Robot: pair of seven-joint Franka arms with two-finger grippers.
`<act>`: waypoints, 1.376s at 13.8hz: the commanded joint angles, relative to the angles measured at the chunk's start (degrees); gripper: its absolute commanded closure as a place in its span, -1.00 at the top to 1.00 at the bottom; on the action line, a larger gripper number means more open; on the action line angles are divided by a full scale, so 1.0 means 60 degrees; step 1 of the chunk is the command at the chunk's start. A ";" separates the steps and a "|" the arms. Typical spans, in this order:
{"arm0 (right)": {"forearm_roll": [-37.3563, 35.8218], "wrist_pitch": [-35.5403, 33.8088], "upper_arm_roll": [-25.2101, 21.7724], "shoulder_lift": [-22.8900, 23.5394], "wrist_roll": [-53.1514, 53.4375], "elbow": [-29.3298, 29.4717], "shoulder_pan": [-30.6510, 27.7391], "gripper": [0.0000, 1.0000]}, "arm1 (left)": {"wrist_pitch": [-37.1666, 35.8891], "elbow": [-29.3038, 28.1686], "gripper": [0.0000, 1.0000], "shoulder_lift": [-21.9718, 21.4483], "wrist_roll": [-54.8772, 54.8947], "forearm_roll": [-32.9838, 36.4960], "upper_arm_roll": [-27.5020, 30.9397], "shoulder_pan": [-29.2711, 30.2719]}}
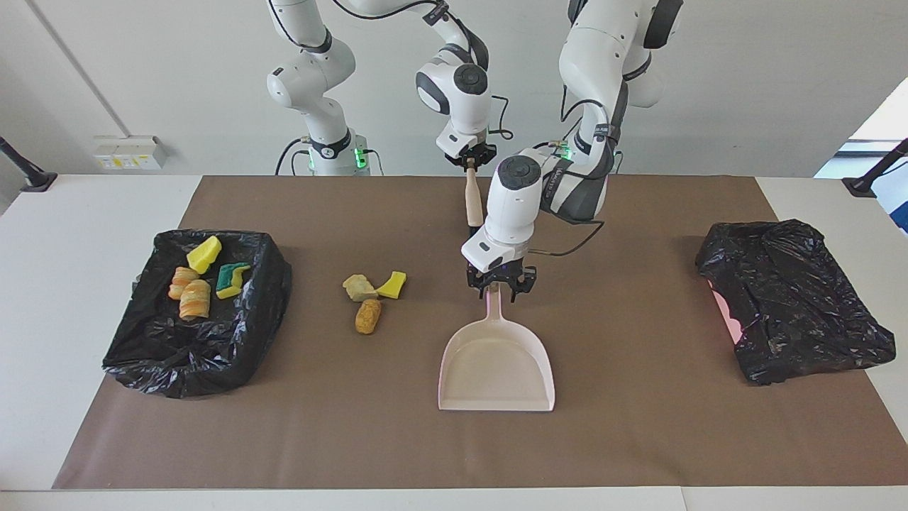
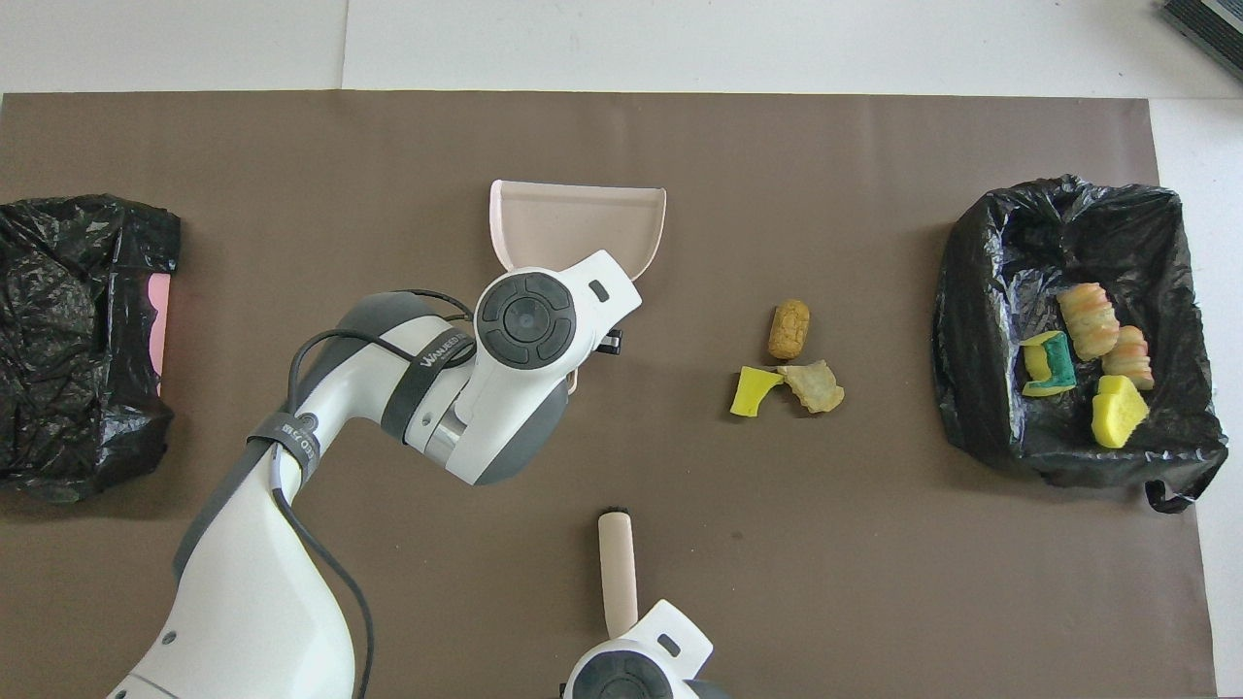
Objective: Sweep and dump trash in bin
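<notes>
arms: glossy white shells | joints: dark grey caps | cables: black, strapped | bases: green lights

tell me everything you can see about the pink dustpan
The dustpan is pale pink, plastic-looking, with a wide, shallow, empty scoop and a slim handle pointing toward the robots. It lies flat on the brown mat mid-table, open edge away from the robots. The left gripper is at its handle end.

Lighting: bright, even, daylight-like; window glare at one upper corner of the facing view. Shadows: soft and short under the arms and beside the bin. Sheen on the black bag. Focus sharp throughout; no blur.
</notes>
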 commanded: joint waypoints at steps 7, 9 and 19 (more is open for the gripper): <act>-0.2095 -0.2433 0.0009 -0.1223 -0.2461 0.0453 -0.3369 -1.00 | -0.0998 -0.0151 -1.00 -0.0786 0.2278 0.0664 0.0021 0.0500; -0.2972 -0.2185 0.0038 -0.1048 -0.3004 0.0453 -0.4277 -1.00 | -0.1733 -0.0166 -1.00 -0.1051 0.4748 0.0576 0.0021 0.0692; -0.5057 -0.0322 0.0068 0.1027 -0.5057 0.1080 -0.7241 -1.00 | -0.3158 -0.1086 -1.00 -0.1856 1.1176 0.0180 -0.0008 0.0839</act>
